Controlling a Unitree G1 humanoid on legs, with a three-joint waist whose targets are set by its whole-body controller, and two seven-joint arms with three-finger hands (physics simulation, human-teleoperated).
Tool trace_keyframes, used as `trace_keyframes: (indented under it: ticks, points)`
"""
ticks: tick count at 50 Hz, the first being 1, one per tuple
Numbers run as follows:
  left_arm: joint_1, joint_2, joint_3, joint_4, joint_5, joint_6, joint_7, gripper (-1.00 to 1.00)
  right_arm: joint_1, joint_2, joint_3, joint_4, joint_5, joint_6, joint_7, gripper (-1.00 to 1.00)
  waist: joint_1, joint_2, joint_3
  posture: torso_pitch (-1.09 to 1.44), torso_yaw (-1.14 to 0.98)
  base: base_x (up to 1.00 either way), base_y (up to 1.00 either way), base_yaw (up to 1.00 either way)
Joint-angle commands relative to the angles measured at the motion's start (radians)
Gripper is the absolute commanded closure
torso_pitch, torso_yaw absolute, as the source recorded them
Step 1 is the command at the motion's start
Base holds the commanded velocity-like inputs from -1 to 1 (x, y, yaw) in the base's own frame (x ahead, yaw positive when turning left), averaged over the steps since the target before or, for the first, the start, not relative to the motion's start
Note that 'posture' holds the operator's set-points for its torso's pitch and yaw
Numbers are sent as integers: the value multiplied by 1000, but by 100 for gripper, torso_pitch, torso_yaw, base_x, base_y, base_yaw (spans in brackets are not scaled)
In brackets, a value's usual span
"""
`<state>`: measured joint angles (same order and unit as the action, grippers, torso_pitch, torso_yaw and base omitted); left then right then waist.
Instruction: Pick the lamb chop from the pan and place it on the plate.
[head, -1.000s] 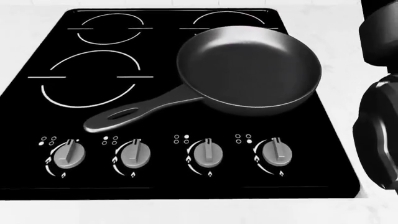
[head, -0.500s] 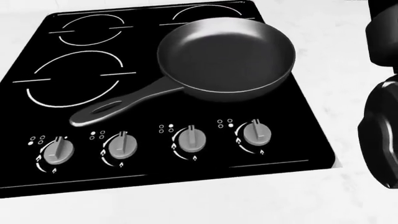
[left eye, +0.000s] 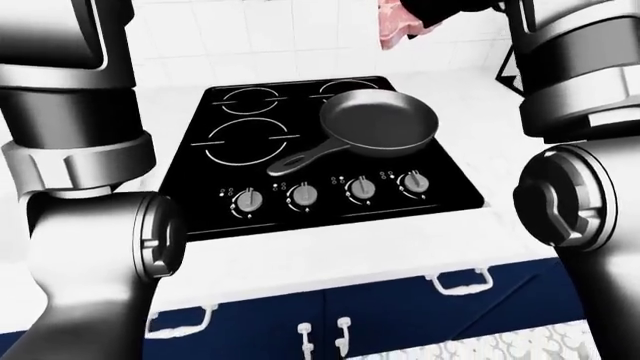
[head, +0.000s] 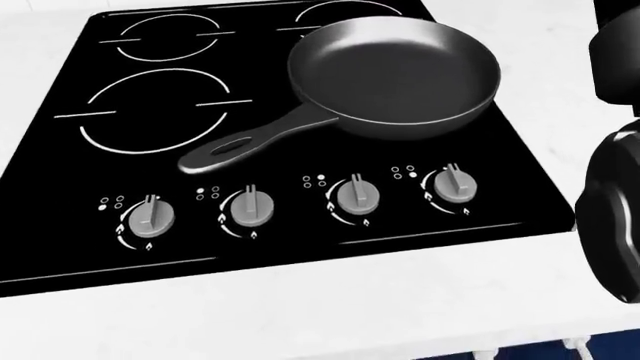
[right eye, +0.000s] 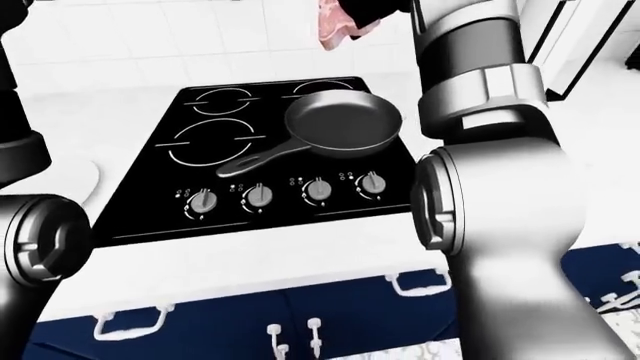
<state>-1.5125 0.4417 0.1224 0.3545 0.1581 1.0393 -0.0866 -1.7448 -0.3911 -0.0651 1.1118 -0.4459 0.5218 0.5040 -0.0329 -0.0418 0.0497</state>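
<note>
The pink, raw lamb chop (right eye: 335, 24) hangs at the top edge of the right-eye view, clamped in the right hand's dark fingers (right eye: 372, 10), above the empty black frying pan (head: 394, 76) on the black glass stovetop (head: 60, 202). The left hand is out of view.

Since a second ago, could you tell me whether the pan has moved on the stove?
No. The pan keeps its place on the stove, above the right-hand knobs; only the camera shifted.
</note>
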Motion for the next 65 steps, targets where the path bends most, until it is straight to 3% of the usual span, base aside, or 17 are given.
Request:
trace_keyframes:
  ticks: [1,4,9,11,13,14,16,27,30,36,40,42,44,47,58,61,65]
  points:
    - [-36,17,9,-23,6,-27,2,-100,-42,-5,-4,-35,0,-20,-10,100,23,-11,-32,0,0,0,30,0]
    - [-19,21,13,-17,5,-40,2,-100,-39,-3,-4,-31,1,-25,-12,100,29,-3,-45,0,0,0,29,0]
    - [-29,20,9,-17,7,-35,0,-100,-44,-4,-2,-34,-1,-20,-5,100,32,47,-37,0,0,0,28,0]
    - [-30,18,8,-16,8,-35,0,-100,-41,-6,-2,-37,-2,-19,-2,100,26,84,-37,0,0,0,28,0]
    - [-35,15,5,-16,10,-33,0,-100,-41,-8,-3,-40,-2,-18,-1,100,17,154,-52,0,0,0,27,0]
    - [-36,13,5,-17,10,-32,0,-100,-38,-8,-3,-40,-2,-19,-2,100,14,129,-48,0,0,0,25,0]
    - [-36,12,5,-19,11,-31,0,-100,-38,-8,-3,-41,-3,-18,0,100,13,132,-37,0,0,0,25,0]
    - [-44,14,6,-22,15,-24,-3,-100,-35,-1,-1,-40,-2,-22,3,100,13,39,-37,0,0,0,23,0]
    - [-43,13,6,-28,16,-21,-3,-100,-36,-1,-1,-44,-3,-19,5,100,22,-18,-42,0,0,0,21,0]
    - [-48,13,5,-29,18,-17,-5,-100,-41,2,0,-46,-5,-17,9,100,35,6,-52,0,0,0,18,0]
    - [-50,15,6,-28,19,-16,-7,-100,-43,4,2,-48,-7,-15,12,100,36,42,-34,0,0,0,16,0]
    - [-52,15,5,-27,20,-15,-7,-100,-44,5,2,-49,-8,-13,14,100,31,77,-35,0,0,0,15,0]
    - [-51,14,5,-26,20,-17,-7,-100,-44,5,2,-50,-8,-13,15,100,22,142,-46,0,0,0,15,0]
    - [-55,14,5,-25,22,-16,-7,-100,-42,3,2,-53,-9,-12,16,100,14,133,-40,0,0,0,13,0]
    - [-65,15,5,-13,24,-21,-8,-100,-51,5,3,-49,-13,-10,20,100,15,42,-39,0,0,0,12,0]
    - [-68,15,4,-10,25,-21,-9,-100,-52,4,2,-48,-14,-11,21,100,23,-22,-46,0,0,0,9,0]
    - [-72,14,3,-13,26,-18,-10,-100,-52,3,2,-49,-15,-10,24,100,33,-5,-48,0,0,0,9,0]
